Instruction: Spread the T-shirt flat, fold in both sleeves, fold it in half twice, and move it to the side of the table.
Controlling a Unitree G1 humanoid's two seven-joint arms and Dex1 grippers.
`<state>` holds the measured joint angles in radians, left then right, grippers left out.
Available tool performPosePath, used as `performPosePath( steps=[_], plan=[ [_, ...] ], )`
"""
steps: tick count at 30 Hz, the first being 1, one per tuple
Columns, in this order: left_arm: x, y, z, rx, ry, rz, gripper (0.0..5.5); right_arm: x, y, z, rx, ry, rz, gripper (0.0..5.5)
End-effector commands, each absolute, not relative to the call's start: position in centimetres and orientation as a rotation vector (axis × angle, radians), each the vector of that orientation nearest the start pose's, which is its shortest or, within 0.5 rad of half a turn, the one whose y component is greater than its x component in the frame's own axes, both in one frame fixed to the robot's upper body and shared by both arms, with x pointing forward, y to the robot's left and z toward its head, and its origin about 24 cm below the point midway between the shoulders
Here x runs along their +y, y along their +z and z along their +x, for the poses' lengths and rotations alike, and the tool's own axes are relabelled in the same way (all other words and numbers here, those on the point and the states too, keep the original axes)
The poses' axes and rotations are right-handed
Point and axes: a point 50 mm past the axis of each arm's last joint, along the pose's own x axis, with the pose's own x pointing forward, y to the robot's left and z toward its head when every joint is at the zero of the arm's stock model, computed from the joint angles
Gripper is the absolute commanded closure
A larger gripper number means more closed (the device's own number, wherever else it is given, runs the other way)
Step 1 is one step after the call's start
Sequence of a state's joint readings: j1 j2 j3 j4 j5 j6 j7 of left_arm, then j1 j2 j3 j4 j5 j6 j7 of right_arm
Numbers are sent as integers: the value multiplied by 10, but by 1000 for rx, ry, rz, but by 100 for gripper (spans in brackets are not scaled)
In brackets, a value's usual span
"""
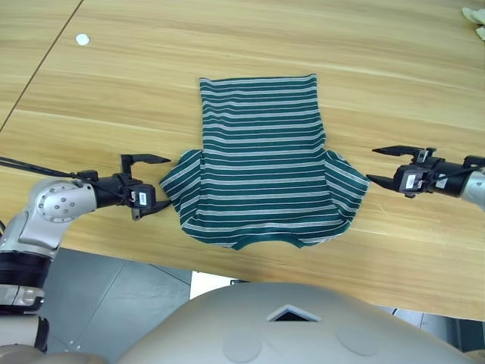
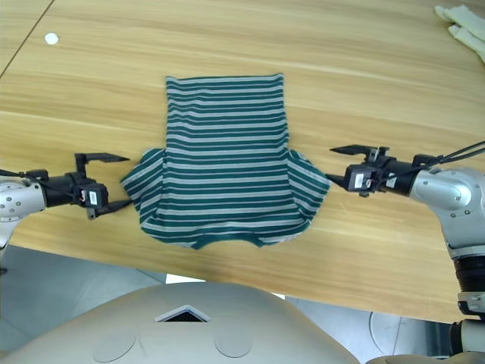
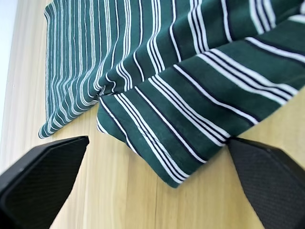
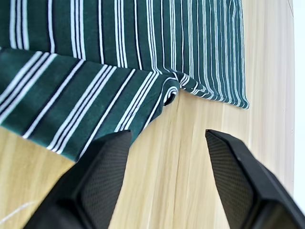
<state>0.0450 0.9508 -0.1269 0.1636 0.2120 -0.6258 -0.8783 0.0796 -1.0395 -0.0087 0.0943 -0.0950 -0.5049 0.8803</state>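
T-shirt (image 1: 261,159): lies flat mid-frame on the table (image 1: 151,91), with the collar (image 1: 265,243) toward the lower edge and a sleeve sticking out on each side.
Left gripper (image 1: 165,182): spread wide at the tip of the left sleeve (image 1: 180,182), holding nothing.
Right gripper (image 1: 371,165): spread, just beside the right sleeve (image 1: 345,182); we cannot quite tell whether it touches the cloth.
Risk, grip: if we close on only the sleeve's very edge, it could slip out mid-fold.
Risk, drag: if we pinch too deep, we may catch the body cloth and wrinkle or shift the shirt.
Risk, edge: the collar lies near the table's lower edge, so a pull that way could slide the shirt off.
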Motion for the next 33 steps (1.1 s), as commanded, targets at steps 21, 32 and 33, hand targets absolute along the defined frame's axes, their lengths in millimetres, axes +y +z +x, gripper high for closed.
performPosePath(
  steps=[21,32,33],
  plan=[
    [270,50,210,336,-1178,1277,400,-278,102,211,221,1045,-1166,262],
    [275,44,213,332,-1163,1276,547,-280,98,209,228,1044,-1164,262],
    [272,43,213,319,-1173,1265,547,-280,98,209,227,1043,-1164,262]
  ],
)
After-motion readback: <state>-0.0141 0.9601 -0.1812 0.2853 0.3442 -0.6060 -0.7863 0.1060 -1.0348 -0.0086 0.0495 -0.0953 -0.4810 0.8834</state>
